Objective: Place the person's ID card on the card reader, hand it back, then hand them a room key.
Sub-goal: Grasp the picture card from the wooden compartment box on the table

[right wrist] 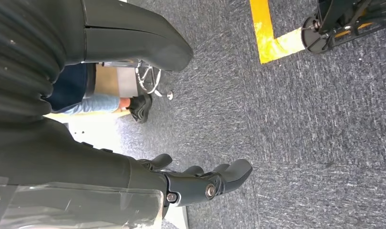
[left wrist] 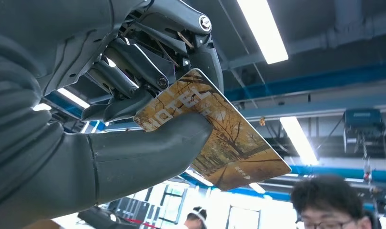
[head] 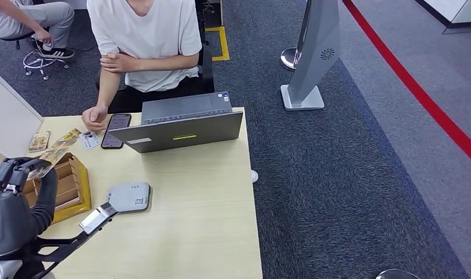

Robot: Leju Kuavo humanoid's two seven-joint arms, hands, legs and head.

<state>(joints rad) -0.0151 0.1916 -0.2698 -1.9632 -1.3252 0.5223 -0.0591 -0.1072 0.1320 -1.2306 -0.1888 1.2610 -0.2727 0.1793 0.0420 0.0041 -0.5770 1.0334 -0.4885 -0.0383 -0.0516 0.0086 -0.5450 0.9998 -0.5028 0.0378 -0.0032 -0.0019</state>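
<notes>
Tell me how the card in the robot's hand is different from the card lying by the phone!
The room key card is brown and gold with autumn trees and the word HOTEL; the ID card is pale with small print. The room key card is pinched in the left robot hand up in the air; the ID card lies flat on the table beside the phone, near the person's hand. Both are thin rectangular cards.

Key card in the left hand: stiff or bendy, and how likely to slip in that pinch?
The key card probably is stiff: it juts flat from the left hand with no sag. Likely light, being a thin sheet. Its face looks glossy and the thumb covers just one end, so it may slip or pivot if the person tugs sideways.
</notes>
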